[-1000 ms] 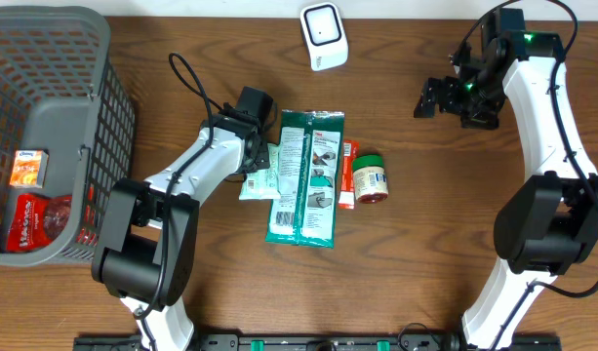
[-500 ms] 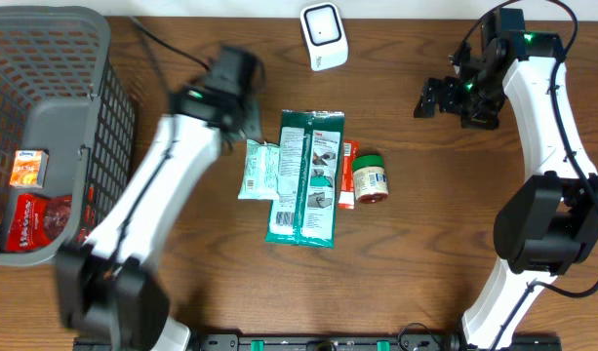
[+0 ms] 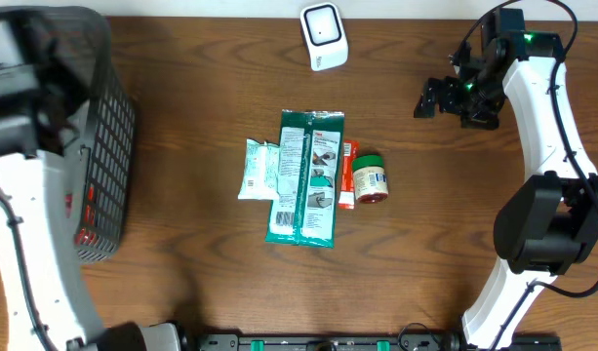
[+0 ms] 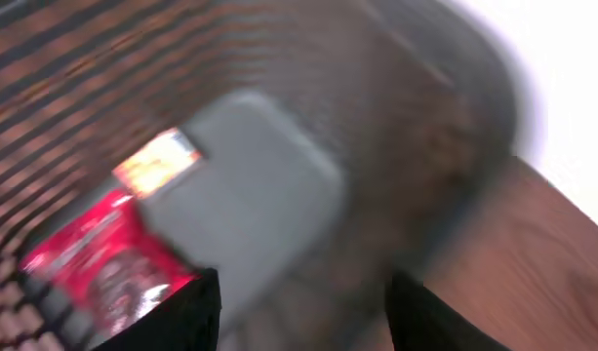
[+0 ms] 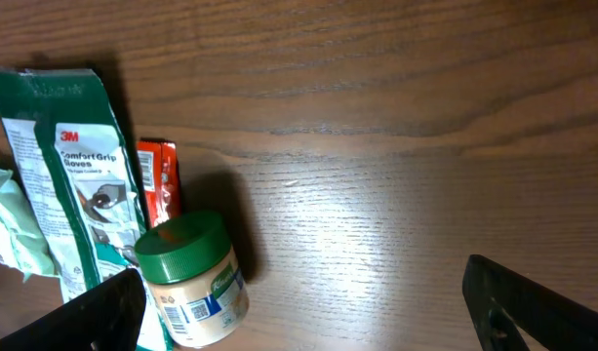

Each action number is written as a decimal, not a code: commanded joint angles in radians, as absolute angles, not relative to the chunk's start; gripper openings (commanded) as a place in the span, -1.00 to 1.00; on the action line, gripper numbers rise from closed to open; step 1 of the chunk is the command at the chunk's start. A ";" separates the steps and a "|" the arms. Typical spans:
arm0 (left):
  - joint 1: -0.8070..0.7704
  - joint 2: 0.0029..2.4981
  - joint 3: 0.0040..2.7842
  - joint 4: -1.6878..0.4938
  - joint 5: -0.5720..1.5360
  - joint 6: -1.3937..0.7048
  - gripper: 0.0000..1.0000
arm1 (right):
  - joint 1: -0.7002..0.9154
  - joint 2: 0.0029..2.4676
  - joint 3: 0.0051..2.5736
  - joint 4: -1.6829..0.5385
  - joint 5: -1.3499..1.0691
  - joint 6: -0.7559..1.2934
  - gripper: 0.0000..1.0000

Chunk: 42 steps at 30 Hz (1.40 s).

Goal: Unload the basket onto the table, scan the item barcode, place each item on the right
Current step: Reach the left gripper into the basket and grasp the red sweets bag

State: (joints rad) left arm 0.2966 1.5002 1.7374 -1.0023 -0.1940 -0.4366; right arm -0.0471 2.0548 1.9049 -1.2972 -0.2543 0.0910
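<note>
Several items lie mid-table: a green 3M glove pack (image 3: 306,177), a pale green packet (image 3: 258,169), a red-orange pack (image 3: 346,175) and a green-lidded jar (image 3: 371,177). The white scanner (image 3: 324,36) stands at the far edge. My left gripper (image 3: 40,83), blurred, hangs over the grey basket (image 3: 113,117). In the left wrist view, my left gripper (image 4: 303,322) is open and holds nothing. My right gripper (image 3: 430,97) stays open right of the items. The right wrist view shows my right gripper (image 5: 308,312) wide apart, the jar (image 5: 191,278) beside its left finger, and the glove pack (image 5: 84,175).
Inside the basket (image 4: 269,185) lie a red packet (image 4: 103,263) and a small orange box (image 4: 157,161). The basket fills the table's far left corner. Bare wood (image 5: 396,195) spreads between the jar and my right arm.
My left arm has swung away from the pale green packet, up and left over the basket, and its jaws have opened. The packet stays on the table. The right arm has not moved.
</note>
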 commanded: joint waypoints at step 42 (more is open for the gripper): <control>0.573 2.096 1.543 -1.031 -0.222 -0.813 0.18 | -0.049 2.053 1.921 -1.298 -0.259 0.089 0.98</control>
